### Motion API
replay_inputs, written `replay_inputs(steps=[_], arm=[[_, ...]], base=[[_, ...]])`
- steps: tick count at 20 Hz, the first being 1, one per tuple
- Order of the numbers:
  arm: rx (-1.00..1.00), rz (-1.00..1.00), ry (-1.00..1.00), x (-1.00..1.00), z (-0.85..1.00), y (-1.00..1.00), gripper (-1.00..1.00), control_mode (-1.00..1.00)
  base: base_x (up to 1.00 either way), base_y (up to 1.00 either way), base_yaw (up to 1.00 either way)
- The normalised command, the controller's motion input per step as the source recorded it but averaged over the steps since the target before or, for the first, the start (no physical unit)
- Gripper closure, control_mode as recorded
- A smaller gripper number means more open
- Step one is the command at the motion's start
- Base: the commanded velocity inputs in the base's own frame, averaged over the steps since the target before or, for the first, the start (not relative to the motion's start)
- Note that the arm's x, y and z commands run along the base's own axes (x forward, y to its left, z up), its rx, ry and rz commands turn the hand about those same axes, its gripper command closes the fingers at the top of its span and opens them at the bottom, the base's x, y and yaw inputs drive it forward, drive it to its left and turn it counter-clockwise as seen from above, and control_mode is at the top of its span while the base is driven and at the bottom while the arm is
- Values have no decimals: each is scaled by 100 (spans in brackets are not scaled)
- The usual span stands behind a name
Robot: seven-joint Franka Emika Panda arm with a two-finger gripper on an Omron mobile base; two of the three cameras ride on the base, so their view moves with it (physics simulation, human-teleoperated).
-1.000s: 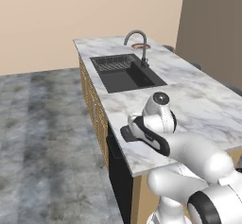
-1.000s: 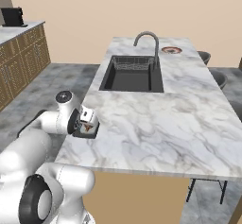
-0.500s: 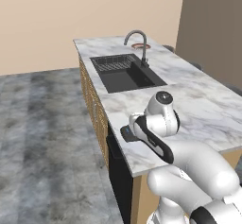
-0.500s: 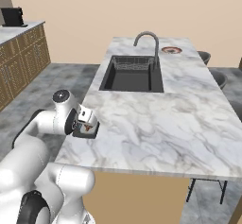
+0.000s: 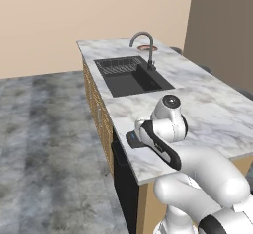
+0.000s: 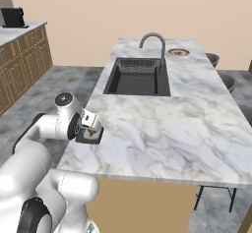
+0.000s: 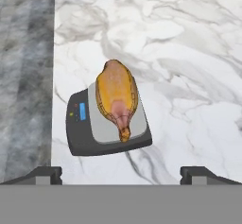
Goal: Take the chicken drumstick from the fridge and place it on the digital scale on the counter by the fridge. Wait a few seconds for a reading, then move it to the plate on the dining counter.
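Note:
The golden-brown chicken drumstick (image 7: 116, 95) lies on the digital scale (image 7: 80, 138), bone end toward me. The dark scale sits on the white marble dining counter (image 7: 189, 76), close to its left edge. My gripper (image 7: 123, 175) hovers just above them, open, its fingertips (image 7: 45, 173) spread wide with nothing between them. In the right base view the gripper (image 6: 90, 130) hangs over the scale (image 6: 97, 140) at the counter's near left corner. The plate (image 6: 178, 52) with its red-orange rim rests at the counter's far end, beyond the faucet; it is also the plate (image 5: 147, 47) in the left base view. The fridge is out of view.
A black sink (image 6: 139, 77) with a curved faucet (image 6: 158, 45) lies between the scale and the plate. Grey stools (image 6: 224, 79) stand along the counter's right side. Grey floor (image 7: 23, 76) drops off left of the counter edge. Wooden cabinets (image 6: 24, 60) line the far left.
The hand has barely moved above the scale. The arm's lower links have swung a little. The drumstick stays on the scale.

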Motion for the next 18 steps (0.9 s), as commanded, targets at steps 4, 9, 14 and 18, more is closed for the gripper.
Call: replay_inputs(steps=[4,9,14,18], arm=[[0,0,0,0,0,0,-100,-100],[0,0,0,0,0,0,-100,-100],[0,0,0,0,0,0,-100,-100],[0,0,0,0,0,0,-100,-100]], base=[[0,0,0],[0,0,0],[0,0,0],[0,0,0]])
